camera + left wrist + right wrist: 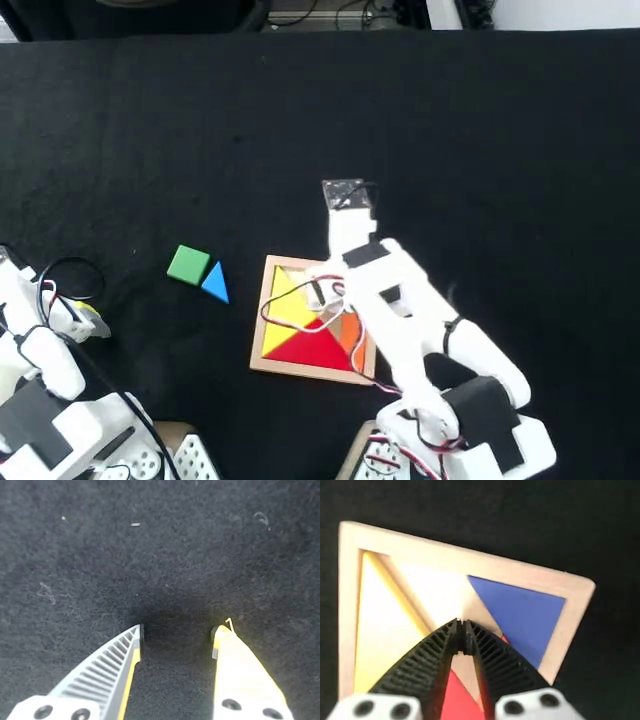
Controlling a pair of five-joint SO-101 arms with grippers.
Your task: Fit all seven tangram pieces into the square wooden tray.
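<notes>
The square wooden tray lies at the table's front middle, holding a yellow triangle, a red triangle and an orange piece. My right gripper hovers over the tray, shut with nothing between its fingers. Below it lie the yellow triangle, a blue triangle, a red piece and a bare wooden patch. A green square and a small blue triangle lie touching on the cloth left of the tray. My left gripper stands open above bare cloth at the front left.
Black cloth covers the whole table. The right arm stretches from its base at the front right over the tray's right side and hides part of it. The left arm's base sits at the front left corner.
</notes>
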